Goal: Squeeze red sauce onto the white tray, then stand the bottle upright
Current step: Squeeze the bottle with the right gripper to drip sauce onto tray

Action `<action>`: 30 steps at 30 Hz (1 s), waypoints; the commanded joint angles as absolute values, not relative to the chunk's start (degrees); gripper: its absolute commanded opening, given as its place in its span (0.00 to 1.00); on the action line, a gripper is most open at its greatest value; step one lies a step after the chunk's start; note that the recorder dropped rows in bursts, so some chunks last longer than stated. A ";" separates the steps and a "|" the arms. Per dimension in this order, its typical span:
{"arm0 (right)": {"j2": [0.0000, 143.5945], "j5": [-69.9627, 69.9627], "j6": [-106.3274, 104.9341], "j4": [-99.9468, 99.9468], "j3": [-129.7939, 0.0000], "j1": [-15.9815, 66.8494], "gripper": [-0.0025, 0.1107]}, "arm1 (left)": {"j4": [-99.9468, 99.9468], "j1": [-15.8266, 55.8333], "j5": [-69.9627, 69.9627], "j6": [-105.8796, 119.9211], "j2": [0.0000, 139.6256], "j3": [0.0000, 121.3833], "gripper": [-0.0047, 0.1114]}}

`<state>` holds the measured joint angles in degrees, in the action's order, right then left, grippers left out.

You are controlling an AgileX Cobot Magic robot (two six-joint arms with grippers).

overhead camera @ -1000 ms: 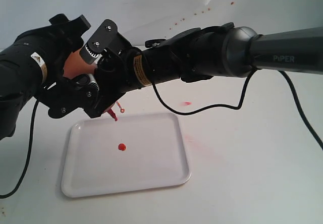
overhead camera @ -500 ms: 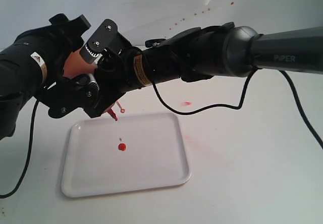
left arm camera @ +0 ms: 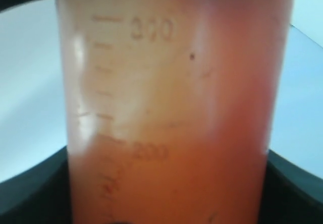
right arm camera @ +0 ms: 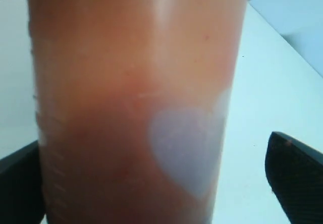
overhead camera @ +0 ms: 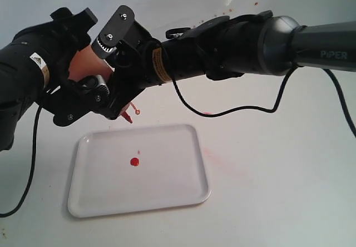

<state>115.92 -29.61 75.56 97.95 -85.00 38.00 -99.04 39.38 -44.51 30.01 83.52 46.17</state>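
Note:
The bottle (overhead camera: 79,66), orange-stained with a red nozzle (overhead camera: 127,118), hangs tilted above the far edge of the white tray (overhead camera: 167,198), nozzle pointing down. My left gripper (overhead camera: 83,58) is shut on its body, and black fingers press both sides of the bottle (left arm camera: 171,108). My right gripper (overhead camera: 115,69) reaches across and straddles the same bottle (right arm camera: 131,108). One finger (right arm camera: 295,176) stands apart from the wall, so the gripper is open. A small blob of red sauce (overhead camera: 134,162) lies near the tray's middle.
Faint pink smudges mark the table right of the tray (overhead camera: 207,114). A black cable (overhead camera: 239,110) droops from the right arm, and another (overhead camera: 30,163) hangs at the left. Red specks dot the back wall (overhead camera: 222,13).
Both arms and the bottle have risen a little, so the nozzle is higher above the tray. The sauce blob stays where it was.

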 commanded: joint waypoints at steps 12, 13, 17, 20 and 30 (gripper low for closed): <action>113.41 -39.70 76.29 95.81 -85.49 38.71 0.71 | -99.95 39.27 -45.43 29.86 82.61 46.27 0.04; 113.41 -39.70 76.16 95.81 -85.49 38.71 0.72 | -99.95 39.27 -45.43 29.86 82.61 46.27 0.04; 113.41 -39.58 75.87 95.81 -85.49 38.71 0.77 | -99.95 39.27 -45.43 29.86 82.61 46.27 0.04; 113.41 -39.58 75.87 94.91 -85.49 38.71 0.81 | -99.95 39.27 -45.19 29.86 82.61 46.27 0.04; 110.12 -40.34 75.87 94.04 -85.49 38.71 0.81 | -99.95 39.27 -44.96 29.86 82.61 46.27 0.04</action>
<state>113.72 -32.28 74.38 98.33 -85.00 37.66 -99.29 39.38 -44.30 29.65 81.71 46.17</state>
